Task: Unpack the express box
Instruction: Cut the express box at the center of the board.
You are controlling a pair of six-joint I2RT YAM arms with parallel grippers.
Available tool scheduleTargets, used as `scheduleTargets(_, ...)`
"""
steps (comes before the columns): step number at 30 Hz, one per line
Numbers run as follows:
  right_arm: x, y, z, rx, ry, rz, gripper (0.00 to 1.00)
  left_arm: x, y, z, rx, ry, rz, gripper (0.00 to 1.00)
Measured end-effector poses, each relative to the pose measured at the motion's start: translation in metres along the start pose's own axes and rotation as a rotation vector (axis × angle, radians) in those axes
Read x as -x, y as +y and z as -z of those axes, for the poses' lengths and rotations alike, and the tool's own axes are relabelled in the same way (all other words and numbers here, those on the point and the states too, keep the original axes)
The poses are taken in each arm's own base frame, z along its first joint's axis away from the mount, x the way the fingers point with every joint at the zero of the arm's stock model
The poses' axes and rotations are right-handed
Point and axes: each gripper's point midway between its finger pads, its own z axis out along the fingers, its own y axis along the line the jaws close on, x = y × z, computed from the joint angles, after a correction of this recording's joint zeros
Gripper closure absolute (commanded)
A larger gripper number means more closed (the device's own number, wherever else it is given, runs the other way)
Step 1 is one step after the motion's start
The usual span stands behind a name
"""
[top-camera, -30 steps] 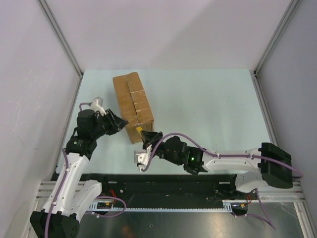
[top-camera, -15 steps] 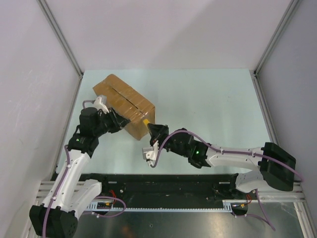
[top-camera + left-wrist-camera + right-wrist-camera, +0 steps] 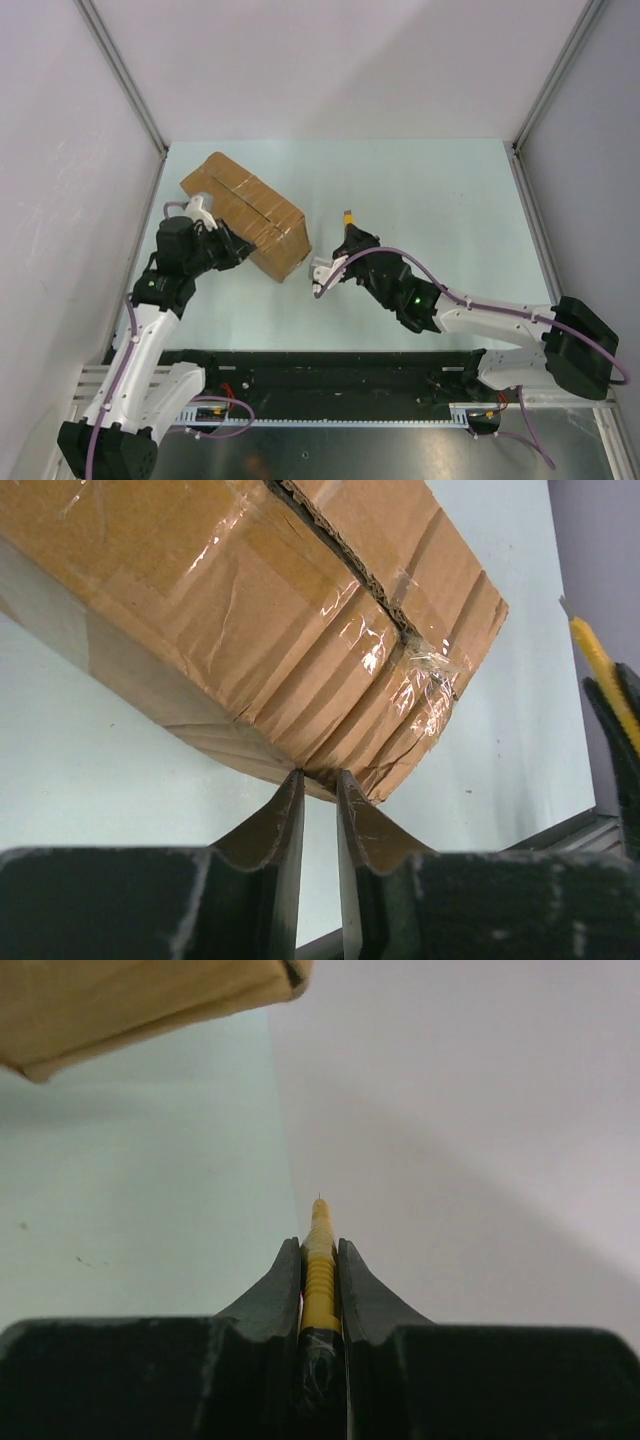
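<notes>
Right gripper (image 3: 320,1244) pinches knife (image 3: 320,1282) (plain in wrist view)

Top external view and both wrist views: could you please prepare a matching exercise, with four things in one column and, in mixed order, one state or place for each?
Things
1. express box
2. knife
3. left tool
4. right tool

States or places
a. shut on a slim handle
b. brown, top seam gaping
c. yellow, blade end sticking out forward
d. at a cardboard edge, a narrow gap showing

Pairs: 1-b, 2-c, 3-d, 4-a
</notes>
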Motion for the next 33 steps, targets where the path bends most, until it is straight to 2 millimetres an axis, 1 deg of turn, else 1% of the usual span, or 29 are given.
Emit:
scheduleTargets(2, 0.006, -0.003, 0.005, -0.012, -0.005, -0.093, 1.00, 0.000, 0.001, 0.003, 0.010, 0.006, -0.013, 0.94)
scheduleTargets(3, 0.009, -0.005, 0.006, -0.012, -0.004, -0.167, 1.00, 0.000, 0.001, 0.005, 0.014, 0.009, -0.016, 0.89)
scheduleTargets(4, 0.015, -0.009, 0.005, -0.008, -0.007, -0.262, 1.00, 0.000, 0.001, 0.008, 0.025, 0.020, -0.023, 0.86)
scheduleTargets(5, 0.019, -0.015, 0.005, -0.010, -0.011, -0.331, 1.00, 0.000, 0.001, 0.009, 0.028, 0.024, -0.025, 0.84)
scheduleTargets(6, 0.022, -0.023, 0.004, -0.014, -0.011, -0.428, 1.00, 0.000, 0.001, 0.010, 0.036, 0.036, -0.027, 0.78)
scheduleTargets(8, 0.027, -0.041, 0.003, -0.033, -0.013, -0.599, 1.00, 0.003, 0.000, 0.012, 0.044, 0.050, -0.034, 0.72)
scheduleTargets(9, 0.030, -0.052, 0.003, -0.045, -0.022, -0.682, 1.00, 0.005, -0.001, 0.011, 0.047, 0.059, -0.037, 0.65)
scheduleTargets(10, 0.032, -0.061, 0.004, -0.057, -0.032, -0.768, 1.00, 0.007, -0.002, 0.010, 0.051, 0.067, -0.042, 0.63)
scheduleTargets(11, 0.034, -0.067, 0.006, -0.060, -0.044, -0.847, 1.00, 0.010, -0.003, 0.010, 0.053, 0.069, -0.049, 0.61)
scheduleTargets(12, 0.037, -0.069, 0.007, -0.053, -0.056, -0.916, 1.00, 0.014, -0.004, 0.009, 0.056, 0.070, -0.051, 0.58)
scheduleTargets(13, 0.040, -0.068, 0.008, -0.039, -0.067, -0.988, 1.00, 0.019, -0.006, 0.010, 0.057, 0.068, -0.056, 0.57)
scheduleTargets(15, 0.047, -0.060, 0.008, 0.011, -0.079, -1.098, 1.00, 0.028, -0.011, 0.011, 0.053, 0.059, -0.065, 0.55)
scheduleTargets(18, 0.062, -0.034, 0.006, 0.126, -0.073, -1.232, 1.00, 0.047, -0.022, 0.012, 0.040, 0.032, -0.082, 0.53)
scheduleTargets(21, 0.080, -0.007, 0.007, 0.232, -0.057, -1.291, 1.00, 0.064, -0.030, 0.010, 0.029, 0.009, -0.096, 0.52)
scheduleTargets(22, 0.086, 0.000, 0.008, 0.263, -0.057, -1.299, 1.00, 0.068, -0.032, 0.009, 0.028, 0.006, -0.099, 0.51)
scheduleTargets(24, 0.098, 0.009, 0.010, 0.306, -0.065, -1.310, 1.00, 0.075, -0.033, 0.007, 0.033, 0.003, -0.106, 0.47)
scheduleTargets(26, 0.109, 0.013, 0.015, 0.346, -0.087, -1.313, 1.00, 0.083, -0.029, 0.005, 0.059, -0.011, -0.111, 0.42)
scheduleTargets(28, 0.119, 0.017, 0.019, 0.389, -0.116, -1.308, 1.00, 0.095, -0.022, 0.004, 0.105, -0.041, -0.115, 0.40)
scheduleTargets(31, 0.137, 0.026, 0.023, 0.459, -0.163, -1.293, 1.00, 0.122, -0.002, 0.006, 0.229, -0.119, -0.108, 0.39)
scheduleTargets(33, 0.152, 0.037, 0.022, 0.497, -0.189, -1.269, 1.00, 0.148, 0.019, 0.006, 0.335, -0.173, -0.088, 0.39)
